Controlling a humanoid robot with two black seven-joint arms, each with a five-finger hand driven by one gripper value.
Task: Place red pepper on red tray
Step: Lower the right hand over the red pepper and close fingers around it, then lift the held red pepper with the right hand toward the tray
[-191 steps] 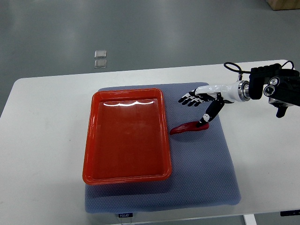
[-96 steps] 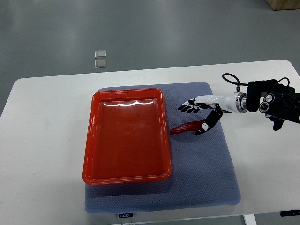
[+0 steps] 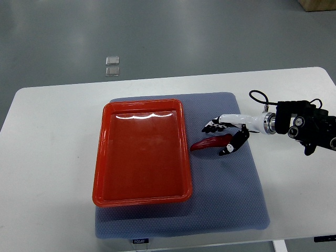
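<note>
Fingers (image 3: 212,126): from here I see the black-tipped fingers spread out on the far side of the pepper, with the thumb down on its near side. They bracket its right end loosely and are not closed on it. I cannot tell whether any tip actually touches it.
Right hand (image 3: 224,134): it sits low over the grey mat, palm turned left toward the tray, with nothing gripped in it.
Right arm (image 3: 294,125): I see a white wrist running right into a black forearm housing with a looped cable, coming in from the right edge over the table.
Red pepper (image 3: 210,143): it lies flat on the mat, pointed tip to the left and near the tray's right rim. Its thicker end is to the right, between the thumb and fingers. It is outside the tray.
Red tray (image 3: 102,163): it rests on the left part of the mat, long side running near to far, just left of the pepper.
Grey mat (image 3: 231,194): it is spread across the middle of the table, under both tray and pepper.
White table (image 3: 47,157): it carries the mat.
Floor markers (image 3: 112,66): I see two small pale squares on the floor, beyond the far edge of the table.
</note>
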